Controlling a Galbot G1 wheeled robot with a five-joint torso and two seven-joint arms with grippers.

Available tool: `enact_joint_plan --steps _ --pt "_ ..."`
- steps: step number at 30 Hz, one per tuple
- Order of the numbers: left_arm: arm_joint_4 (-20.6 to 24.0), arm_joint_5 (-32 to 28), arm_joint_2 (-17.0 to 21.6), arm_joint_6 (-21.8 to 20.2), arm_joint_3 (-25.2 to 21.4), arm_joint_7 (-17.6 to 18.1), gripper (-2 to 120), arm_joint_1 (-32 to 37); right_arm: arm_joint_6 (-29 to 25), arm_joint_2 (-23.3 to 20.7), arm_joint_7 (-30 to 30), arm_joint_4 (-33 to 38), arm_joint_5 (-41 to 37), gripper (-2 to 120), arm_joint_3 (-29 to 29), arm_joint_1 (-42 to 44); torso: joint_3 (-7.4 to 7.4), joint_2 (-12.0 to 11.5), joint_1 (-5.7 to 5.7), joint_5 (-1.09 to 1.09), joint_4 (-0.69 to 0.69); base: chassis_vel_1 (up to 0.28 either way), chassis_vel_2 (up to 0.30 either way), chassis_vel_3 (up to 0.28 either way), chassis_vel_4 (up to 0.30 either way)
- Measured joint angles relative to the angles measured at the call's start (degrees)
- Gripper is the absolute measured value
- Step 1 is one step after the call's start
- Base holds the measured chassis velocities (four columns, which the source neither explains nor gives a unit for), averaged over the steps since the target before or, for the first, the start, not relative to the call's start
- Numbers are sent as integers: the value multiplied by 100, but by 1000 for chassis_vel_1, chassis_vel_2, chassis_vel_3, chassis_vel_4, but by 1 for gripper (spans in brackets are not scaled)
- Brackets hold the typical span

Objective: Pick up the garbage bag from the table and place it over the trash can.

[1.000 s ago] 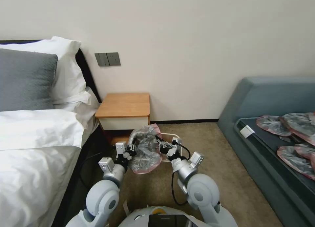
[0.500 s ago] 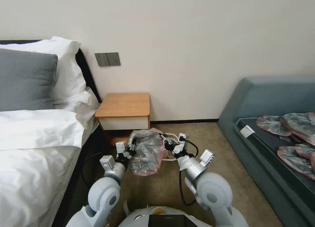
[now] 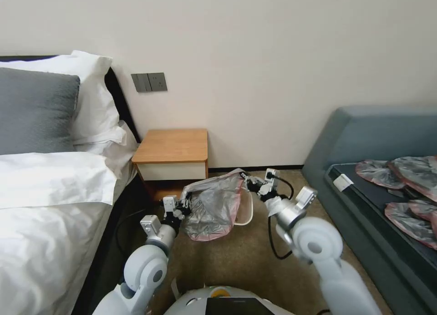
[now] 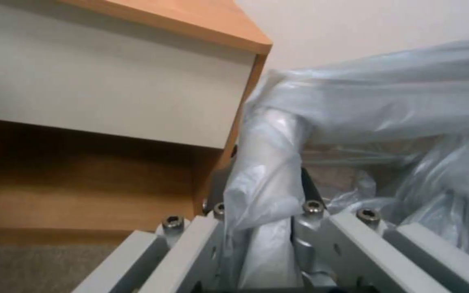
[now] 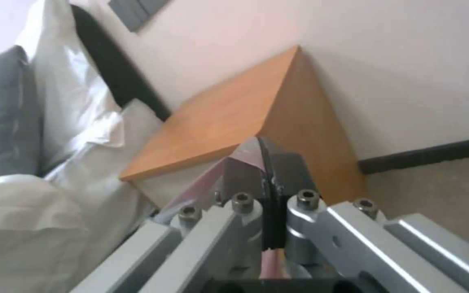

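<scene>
Translucent grey plastic, wrinkled and glossy with a pinkish-red rim — the garbage bag (image 3: 214,205) hangs stretched between the two grippers, low in front of the table (image 3: 173,145) and above the carpet. No brand, label or legible writing appears on any object.

Left gripper (image 3: 183,209): grasps the bag's left edge beside the table's lower shelf. In the left wrist view the film (image 4: 267,171) is bunched between the metal jaws, which are clenched on it.

Right gripper (image 3: 249,180): holds the bag's rim at its upper right corner, raised and drawn out to the right. In the right wrist view the dark pads (image 5: 270,171) meet with a thin fold of pink-edged film pinched between them — no gap is visible.

Trash can (image 3: 246,210): cream plastic with a rolled rim, standing on the carpet just right of the hanging bag and partly hidden behind it.

Table: orange-brown wood, flat square top, white drawer front; its top is bare.

Sofa (image 3: 364,137): blue-grey upholstery at right, carrying several flatter grey-and-red bags (image 3: 405,174).
</scene>
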State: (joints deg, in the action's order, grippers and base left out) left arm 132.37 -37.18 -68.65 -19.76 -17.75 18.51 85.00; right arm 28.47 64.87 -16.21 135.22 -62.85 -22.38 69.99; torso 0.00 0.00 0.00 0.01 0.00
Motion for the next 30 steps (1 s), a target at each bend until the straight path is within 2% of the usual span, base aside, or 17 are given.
enact_joint_plan --steps 6,12,14,15,17,18,20,21,23,24,27,28,29,30 --pt "-52 -81 -13 71 -23 -176 5 -73 58 -456 -104 -303 -415 0 -47 -388 0 0 0 0 -1 0 0 0 0" --pt "-132 -144 -42 133 -43 -289 5 -130 287 -646 -191 -573 -798 0 -30 -639 0 0 0 0 0 0 0 0 0" --pt "-168 -242 -66 141 -79 -304 5 -175 384 -704 -366 -659 -1052 9 -29 -714 0 0 0 -1 1 0 0 0 0" --pt "-168 -242 -66 141 -79 -304 5 -175 384 -704 -366 -659 -1052 9 -29 -714 0 0 0 -1 1 0 0 0 0" --pt "-221 -381 -94 141 -126 -326 5 -234 463 -721 -685 -644 -1517 20 -97 -760 0 0 0 0 0 0 0 0 0" --pt "-221 -381 -94 141 -126 -326 5 -234 463 -721 -685 -644 -1517 20 -97 -760 0 0 0 0 0 0 0 0 0" --pt "-293 -510 -110 138 -210 -334 5 -292 488 -754 -911 -568 -1937 32 -226 -768 0 0 0 -1 0 0 0 0 0" --pt "-293 -510 -110 138 -210 -334 5 -292 488 -754 -911 -568 -1937 32 -226 -768 0 0 0 -1 0 0 0 0 0" --pt "-349 -622 -123 126 -300 -334 5 -334 493 -786 -1140 -492 -2400 42 -369 -773 0 0 0 -1 0 0 0 0 0" --pt "-349 -622 -123 126 -300 -334 5 -334 493 -786 -1140 -492 -2400 42 -369 -773 0 0 0 -1 0 0 0 0 0" --pt "-395 -759 -149 109 -369 -363 5 -364 491 -852 -1267 -458 -2688 56 -476 -775 0 0 0 -1 0 0 0 0 0" --pt "-395 -759 -149 109 -369 -363 5 -364 491 -852 -1267 -458 -2688 56 -476 -775 0 0 0 -1 0 0 0 0 0" --pt "-409 -836 -166 94 -408 -369 5 -374 479 -892 -1280 -454 -2743 64 -512 -774 0 0 0 -1 0 0 0 0 0" --pt "-417 -849 -171 89 -419 -369 5 -377 474 -896 -1281 -445 -2760 68 -526 -774 0 0 0 0 0 0 0 0 0"
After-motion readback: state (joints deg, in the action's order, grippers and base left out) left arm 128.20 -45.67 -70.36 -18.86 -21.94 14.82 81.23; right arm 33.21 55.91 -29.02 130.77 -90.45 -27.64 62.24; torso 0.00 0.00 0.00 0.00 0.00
